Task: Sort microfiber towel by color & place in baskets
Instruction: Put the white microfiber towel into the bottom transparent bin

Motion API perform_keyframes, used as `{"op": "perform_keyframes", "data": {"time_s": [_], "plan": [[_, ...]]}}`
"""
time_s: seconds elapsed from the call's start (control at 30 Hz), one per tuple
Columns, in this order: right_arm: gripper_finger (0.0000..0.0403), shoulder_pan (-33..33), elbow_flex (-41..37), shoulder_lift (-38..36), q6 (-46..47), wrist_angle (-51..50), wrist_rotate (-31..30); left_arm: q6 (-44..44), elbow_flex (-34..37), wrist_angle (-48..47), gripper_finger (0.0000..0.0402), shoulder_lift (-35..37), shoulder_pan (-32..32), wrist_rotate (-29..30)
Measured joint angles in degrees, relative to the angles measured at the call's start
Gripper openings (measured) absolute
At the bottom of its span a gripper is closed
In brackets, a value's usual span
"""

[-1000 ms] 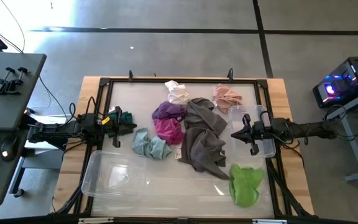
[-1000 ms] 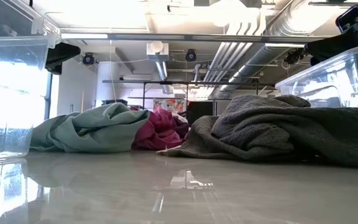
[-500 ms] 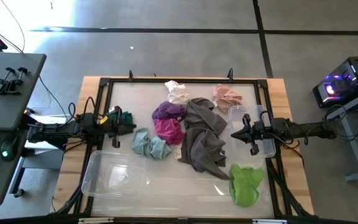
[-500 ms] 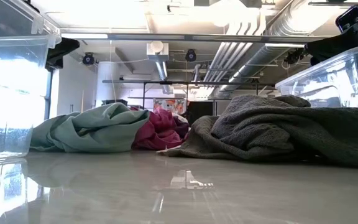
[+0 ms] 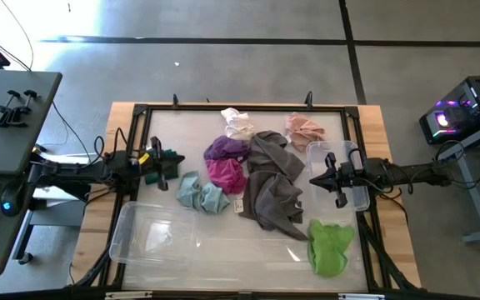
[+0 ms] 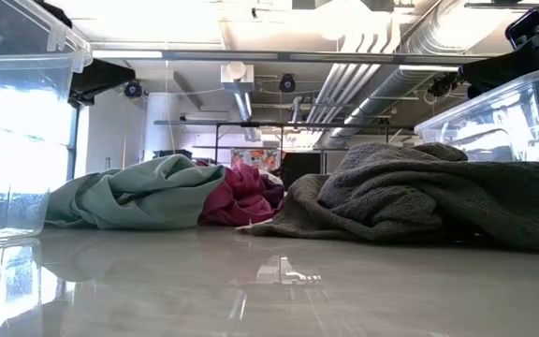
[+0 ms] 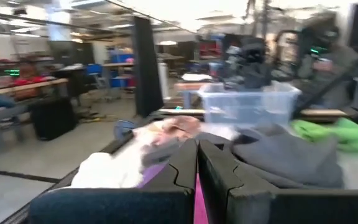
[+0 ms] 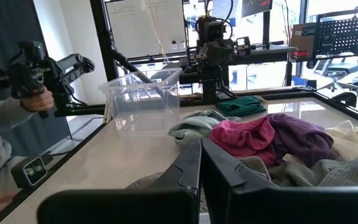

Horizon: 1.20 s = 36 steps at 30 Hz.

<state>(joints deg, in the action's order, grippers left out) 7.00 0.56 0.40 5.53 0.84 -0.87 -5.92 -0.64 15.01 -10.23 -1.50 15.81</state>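
Several microfiber towels lie loose in a heap mid-table: white (image 5: 238, 122), pink (image 5: 304, 129), purple (image 5: 225, 148), magenta (image 5: 226, 174), grey (image 5: 273, 190) and pale blue (image 5: 202, 194). A lime green one (image 5: 332, 247) lies near the front right. A dark green one (image 8: 241, 104) lies on the table under my left gripper (image 5: 170, 163), which is shut, level and touches nothing. The wide basket (image 5: 152, 238) stands front left. The smaller basket (image 5: 350, 185) stands at the right, beneath my right arm. My right gripper (image 5: 313, 180) is shut and held level above the table.
A black frame (image 5: 240, 107) rims the table. In the right wrist view a person's hand (image 8: 39, 99) holds a black device beyond the table's near edge, and a small black box (image 8: 33, 172) lies there. Bare tabletop (image 5: 248, 250) shows between the wide basket and the lime green towel.
My left gripper has turned at the wrist and swung a little toward the table's far edge, staying shut above the dark green towel. The towels and my right arm have kept still.
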Motion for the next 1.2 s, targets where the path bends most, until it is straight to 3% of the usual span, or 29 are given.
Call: {"op": "perform_keyframes", "data": {"time_s": [0.13,0.3,0.4,0.6,0.8,0.97,1.2], "plan": [[0.0,-0.01,0.01,0.0,-0.01,0.0,0.0,1.19,0.0,4.92,0.0005,-2.9,-0.04,6.95],[0.0,-0.02,0.0,0.0,-0.01,0.0,-0.01,0.96,0.0,16.02,0.0005,-6.4,-0.01,9.13],[0.0,-0.01,0.01,0.0,0.0,0.0,0.0,0.74,-1.03,21.09,0.0005,-9.55,-0.02,15.12],[0.0,-0.02,0.02,0.0,0.01,0.0,0.0,3.11,-7.25,20.71,0.0005,-21.55,-0.04,22.05],[0.0,0.0,0.02,0.0,0.0,0.0,-0.01,3.77,-20.47,11.78,0.0005,-39.37,-2.05,25.98],[0.0,0.0,0.01,0.0,0.0,0.0,0.01,3.76,-34.58,0.41,0.0017,-54.28,-8.24,23.71],[0.0,0.0,0.02,0.0,0.01,0.0,0.01,3.79,-57.75,-22.09,0.0094,-71.71,-18.1,7.06]]}}
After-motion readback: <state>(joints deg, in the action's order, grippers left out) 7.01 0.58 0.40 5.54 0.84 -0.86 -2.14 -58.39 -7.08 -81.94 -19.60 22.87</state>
